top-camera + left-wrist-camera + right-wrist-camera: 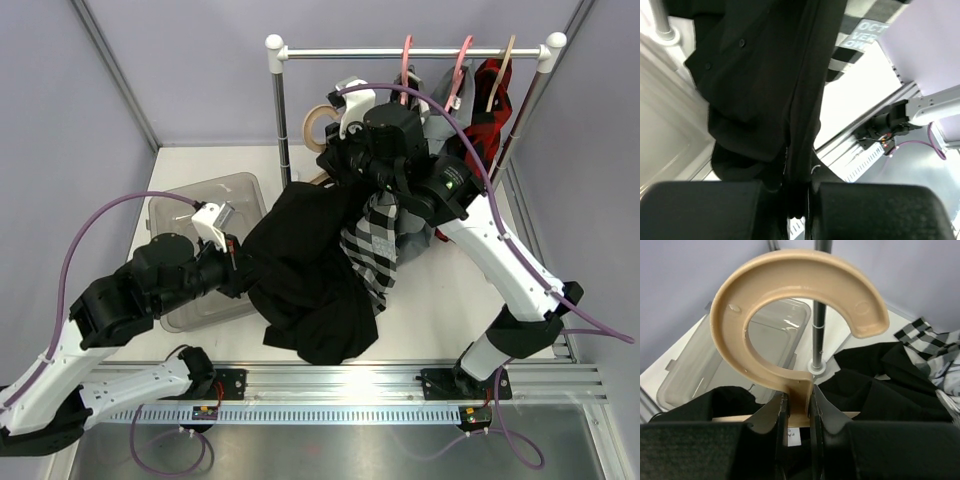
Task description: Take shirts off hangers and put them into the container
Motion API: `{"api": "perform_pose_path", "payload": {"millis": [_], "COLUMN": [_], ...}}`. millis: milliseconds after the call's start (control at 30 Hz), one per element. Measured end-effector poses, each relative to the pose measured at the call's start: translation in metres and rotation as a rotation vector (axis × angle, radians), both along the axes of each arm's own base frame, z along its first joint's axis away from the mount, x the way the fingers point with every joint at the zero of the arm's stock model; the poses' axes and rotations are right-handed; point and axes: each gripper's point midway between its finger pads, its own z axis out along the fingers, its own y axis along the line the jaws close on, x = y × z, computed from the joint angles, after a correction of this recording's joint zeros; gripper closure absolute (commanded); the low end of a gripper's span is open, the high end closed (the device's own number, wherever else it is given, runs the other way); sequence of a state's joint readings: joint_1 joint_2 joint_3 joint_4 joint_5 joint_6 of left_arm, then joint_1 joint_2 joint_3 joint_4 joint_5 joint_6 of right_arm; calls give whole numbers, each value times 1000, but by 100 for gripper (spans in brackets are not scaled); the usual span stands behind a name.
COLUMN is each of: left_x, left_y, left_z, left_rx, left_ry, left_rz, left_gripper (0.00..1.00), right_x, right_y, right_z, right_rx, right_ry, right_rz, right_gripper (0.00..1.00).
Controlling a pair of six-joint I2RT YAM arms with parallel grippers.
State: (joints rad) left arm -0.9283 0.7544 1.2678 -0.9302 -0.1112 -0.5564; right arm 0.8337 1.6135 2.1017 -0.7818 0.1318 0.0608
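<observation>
Black shirt [300,270] masks the container's [185,212] right side (rack post [282,120] behind).

Quick count: four shirts [300,270], four hangers [407,60] (three on the rail [380,52], one off it), one bin [175,215].

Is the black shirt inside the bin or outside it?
Outside. The black shirt hangs pinched in the left tool, beside the container, not in it.
</observation>
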Motion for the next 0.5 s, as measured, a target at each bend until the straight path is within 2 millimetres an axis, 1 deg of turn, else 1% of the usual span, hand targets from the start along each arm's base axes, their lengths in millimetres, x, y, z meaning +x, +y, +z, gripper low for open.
{"api": "perform_pose_path", "payload": {"millis": [200,300,400,500], "left_x": [5,9,12,11], "left_y": [0,4,10,20], "left_z": [4,9,24,38], "left_rx": [-20,-48,-104,-164], "left_ry": [-26,-52,-93,-129], "left_rz": [25,56,94,128], "left_gripper": [100,100,100,100], "right_x": [3,5,9,10], "right_y": [-11,-13,-13,-12], "right_z": [3,5,7,4], "right_rx": [-25,-19,5,38], "right_ry": [-22,-22,-3,40], "right_rz": [-114,-164,-205,-234], "right_gripper": [100,100,100,100]}}
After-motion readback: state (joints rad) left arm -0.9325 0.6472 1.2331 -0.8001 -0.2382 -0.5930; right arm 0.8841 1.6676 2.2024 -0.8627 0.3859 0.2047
